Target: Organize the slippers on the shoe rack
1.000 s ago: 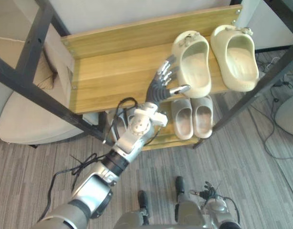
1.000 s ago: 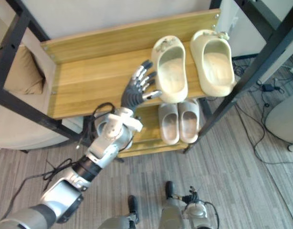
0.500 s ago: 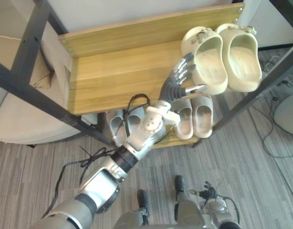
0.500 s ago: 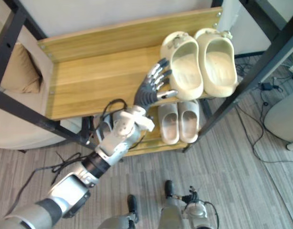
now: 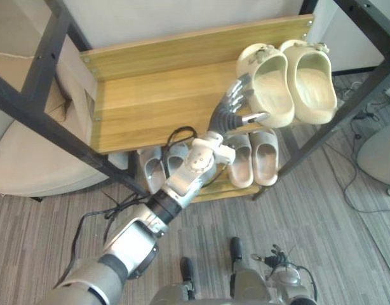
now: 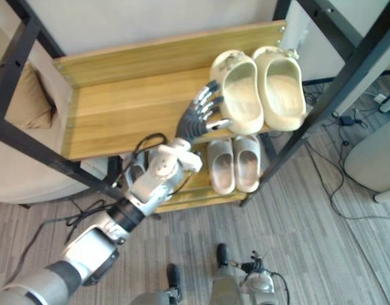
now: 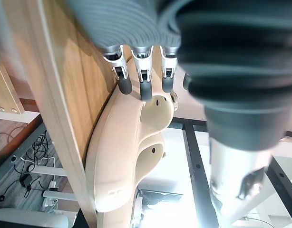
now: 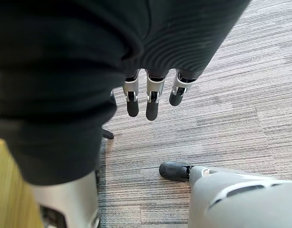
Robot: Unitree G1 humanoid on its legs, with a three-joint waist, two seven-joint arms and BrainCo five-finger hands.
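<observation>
Two cream clogs stand side by side at the right end of the wooden top shelf [image 5: 150, 105], toes towards the back board. My left hand [image 5: 228, 112] is open, and its straight fingers [image 7: 142, 88] lie against the outer left side of the left clog [image 5: 272, 91]; its thumb points along the shelf's front edge. That clog touches the right clog [image 5: 313, 80]. In the left wrist view the fingertips rest on the left clog [image 7: 129, 142]. My right hand [image 8: 152, 97] hangs open over the carpet, holding nothing.
On the lower shelf are a beige pair of slippers [image 5: 253, 157] and a grey pair [image 5: 159, 166]. Black frame bars [image 5: 52, 130] cross at the left and the right [image 5: 347, 108]. A beige cushion [image 5: 30, 162] sits at the left. Cables [image 5: 366, 108] trail on the floor at the right.
My left hand has pushed the left clog to the right until it met the right clog, closing the gap between them. The camera has shifted a little.
</observation>
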